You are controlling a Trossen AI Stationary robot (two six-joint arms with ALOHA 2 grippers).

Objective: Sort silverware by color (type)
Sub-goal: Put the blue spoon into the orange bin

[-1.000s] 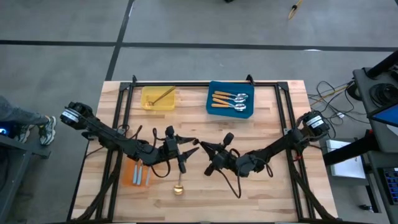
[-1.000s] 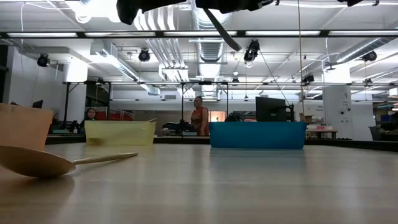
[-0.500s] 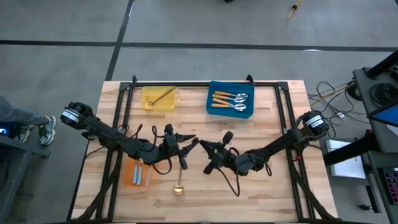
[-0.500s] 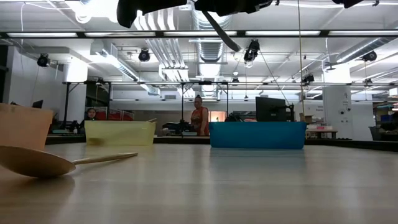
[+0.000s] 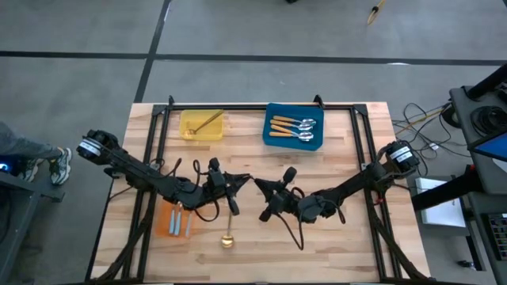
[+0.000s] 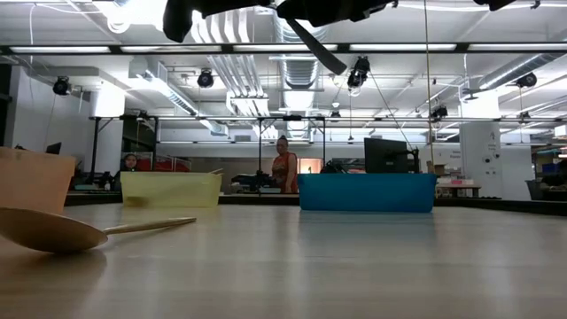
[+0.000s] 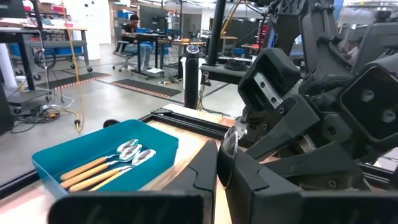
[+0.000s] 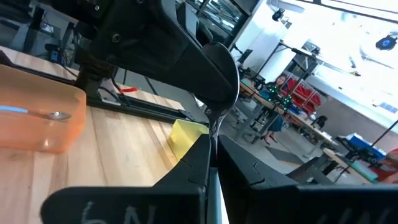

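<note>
Above the middle of the table, a spoon point(image 8: 215, 118) with a silver bowl is held clear between my two grippers. My left gripper point(image 5: 244, 182) comes from the left and is shut on its bowl. My right gripper point(image 5: 260, 188) comes from the right and is shut on its handle. A gold spoon point(image 5: 229, 229) lies flat on the table near the front, also seen in the low view point(image 6: 62, 232). My left gripper pinches the spoon's bowl point(image 7: 227, 142) between its two fingers, coming level from the table's left. The spoon is clear of the table. My right gripper pinches the spoon's pale handle point(image 8: 212, 183) between its two fingers, coming level from the table's right. The fingers lie along the handle. The silver neck and bowl point(image 8: 222, 68) stick out past the fingertips.
A yellow tray point(image 5: 190, 133) at the far left holds a gold spoon. A blue tray point(image 5: 273, 138) at the far middle holds orange-handled spoons. An orange tray point(image 5: 164, 226) with blue-handled spoons sits under the left arm. People sit and stand in the room beyond.
My left gripper has shut on the spoon's bowl; a second ago its fingers stood open around it. Both arms have stayed in place, and the spoon has not shifted.
</note>
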